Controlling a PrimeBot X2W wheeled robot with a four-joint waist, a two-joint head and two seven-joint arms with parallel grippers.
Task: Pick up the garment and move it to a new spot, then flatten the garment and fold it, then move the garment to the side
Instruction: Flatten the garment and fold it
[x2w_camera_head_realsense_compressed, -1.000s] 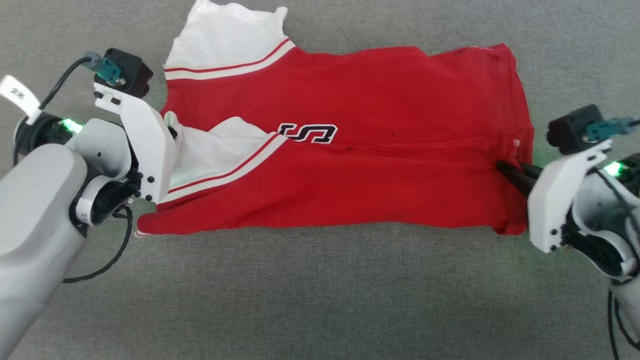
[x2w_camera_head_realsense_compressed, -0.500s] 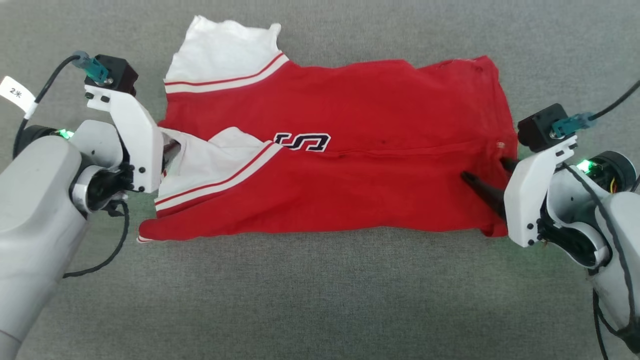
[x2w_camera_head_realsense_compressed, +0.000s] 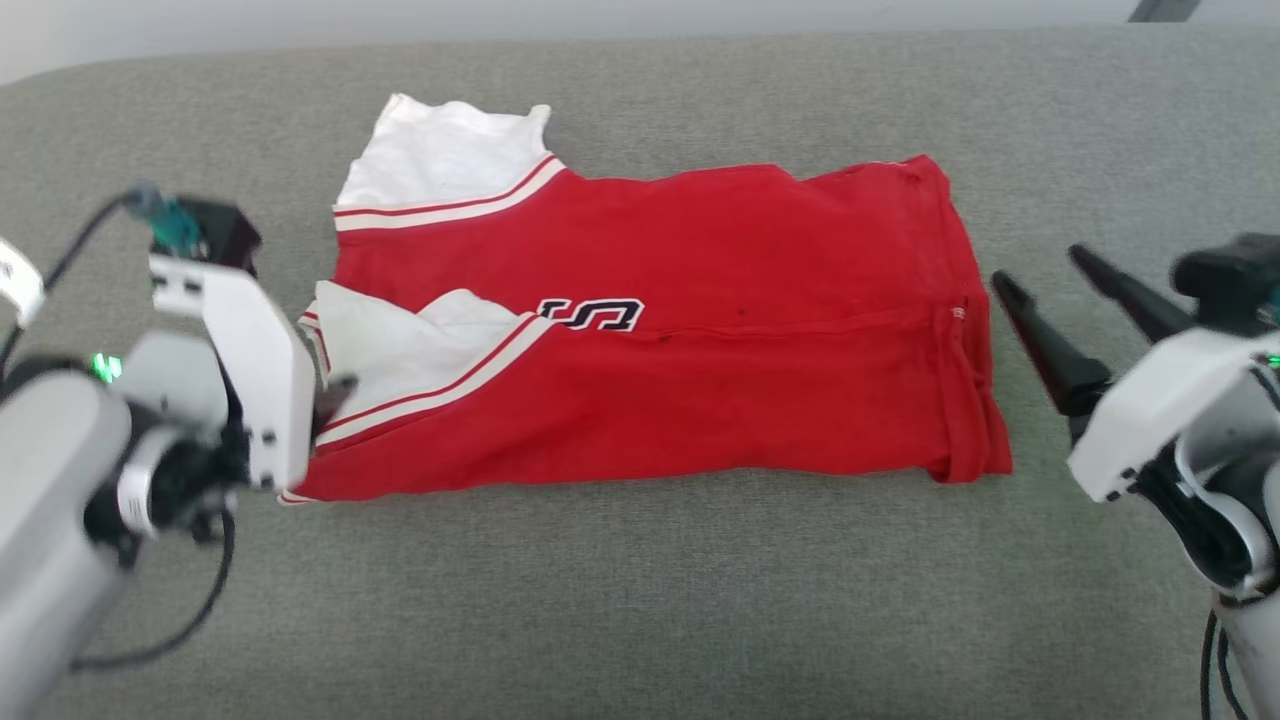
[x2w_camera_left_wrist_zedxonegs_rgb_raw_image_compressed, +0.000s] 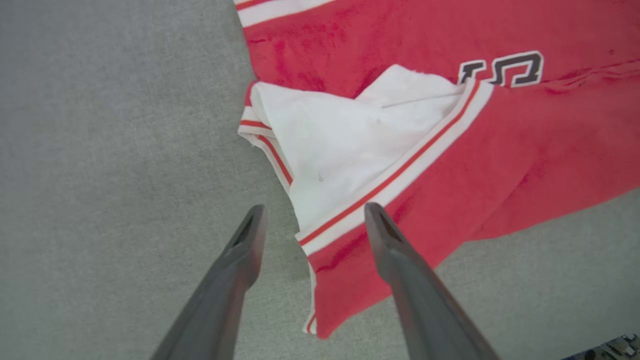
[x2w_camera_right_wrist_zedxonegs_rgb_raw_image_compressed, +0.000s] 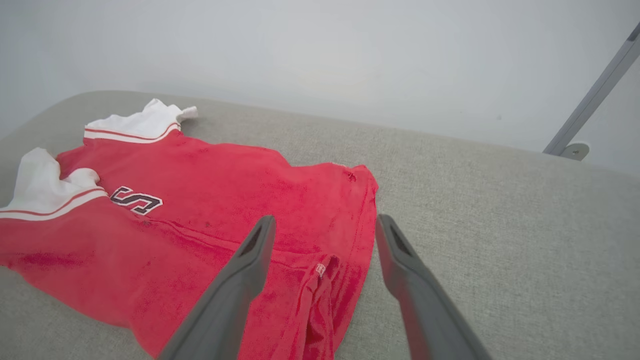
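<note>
The garment (x2w_camera_head_realsense_compressed: 700, 400) is a red T-shirt with white sleeves and striped trim. It lies folded lengthwise on the grey surface, one white sleeve (x2w_camera_head_realsense_compressed: 400, 340) tucked on top at its left end. My left gripper (x2w_camera_left_wrist_zedxonegs_rgb_raw_image_compressed: 315, 209) is open above that end, its fingers either side of the sleeve trim (x2w_camera_left_wrist_zedxonegs_rgb_raw_image_compressed: 390, 185), holding nothing. My right gripper (x2w_camera_head_realsense_compressed: 1040, 268) is open just off the garment's right hem (x2w_camera_head_realsense_compressed: 975, 400), fingers pointing up-left. In the right wrist view the right gripper (x2w_camera_right_wrist_zedxonegs_rgb_raw_image_compressed: 325, 220) hovers over the hem (x2w_camera_right_wrist_zedxonegs_rgb_raw_image_compressed: 320, 280).
The grey fabric surface (x2w_camera_head_realsense_compressed: 640, 600) stretches wide in front of the garment and on both sides. Its back edge meets a pale wall (x2w_camera_right_wrist_zedxonegs_rgb_raw_image_compressed: 350, 50). A slanted metal bar (x2w_camera_right_wrist_zedxonegs_rgb_raw_image_compressed: 590, 95) stands beyond the far right.
Both grippers have opened and let go of the garment's ends. The right one has drawn back off the hem. The head camera has tilted up, so the whole picture has shifted.
</note>
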